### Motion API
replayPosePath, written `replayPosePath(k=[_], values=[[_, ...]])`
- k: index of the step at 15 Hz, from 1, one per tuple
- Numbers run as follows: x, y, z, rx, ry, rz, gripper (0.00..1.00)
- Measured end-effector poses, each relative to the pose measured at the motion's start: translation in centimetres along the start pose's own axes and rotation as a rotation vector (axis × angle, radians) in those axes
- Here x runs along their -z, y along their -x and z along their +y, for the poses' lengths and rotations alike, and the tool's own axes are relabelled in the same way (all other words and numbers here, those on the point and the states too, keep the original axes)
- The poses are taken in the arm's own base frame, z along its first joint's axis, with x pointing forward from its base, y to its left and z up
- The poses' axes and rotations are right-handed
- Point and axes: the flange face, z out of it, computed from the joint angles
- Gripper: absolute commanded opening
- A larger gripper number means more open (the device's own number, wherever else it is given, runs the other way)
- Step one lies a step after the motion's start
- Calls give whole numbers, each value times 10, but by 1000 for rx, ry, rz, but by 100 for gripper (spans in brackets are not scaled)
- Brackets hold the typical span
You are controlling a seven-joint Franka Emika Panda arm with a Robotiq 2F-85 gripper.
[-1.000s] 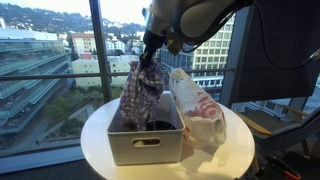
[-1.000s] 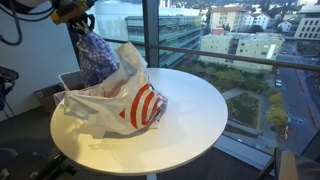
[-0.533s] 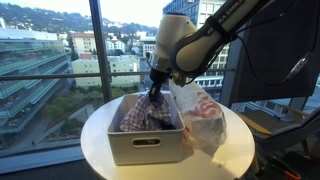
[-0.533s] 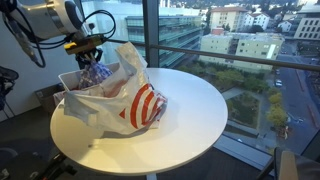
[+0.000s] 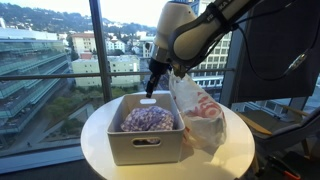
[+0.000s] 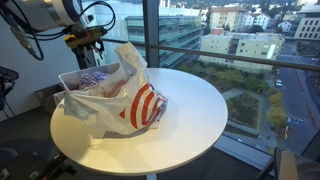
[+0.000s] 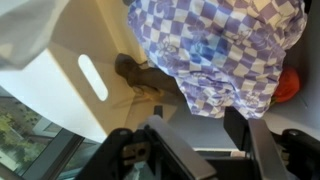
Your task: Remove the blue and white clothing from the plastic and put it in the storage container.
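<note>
The blue and white checked clothing (image 5: 148, 118) lies bunched inside the white storage container (image 5: 145, 146); in an exterior view only a strip of the clothing (image 6: 92, 77) shows above the container (image 6: 68, 80). My gripper (image 5: 152, 89) hangs just above it, also seen in an exterior view as the gripper (image 6: 86, 42). The wrist view looks down on the clothing (image 7: 215, 45) and the container wall (image 7: 60, 72). There my gripper (image 7: 200, 135) is open, its fingers (image 7: 240, 128) apart with nothing between them. The crumpled white and red plastic (image 5: 200, 115) lies beside the container.
Container and plastic bag (image 6: 135, 100) rest on a round white table (image 6: 190, 125) by a floor-to-ceiling window (image 5: 50, 50). A brown item (image 7: 135, 75) lies on the container's bottom next to the clothing. A red patch (image 7: 287, 85) shows at the wrist view's right edge.
The gripper lowered the clothing into the container, opened and let it go. The clothing now lies settled inside, and the gripper hangs slightly above it.
</note>
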Motion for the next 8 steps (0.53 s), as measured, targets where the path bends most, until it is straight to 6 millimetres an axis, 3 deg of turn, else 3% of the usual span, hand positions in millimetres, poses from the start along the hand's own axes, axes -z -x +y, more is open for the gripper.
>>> replayPosePath(k=[3,8], values=[[48,-2,17,-20,58,-24,100],[131,19,34,-107,137,-172,100]])
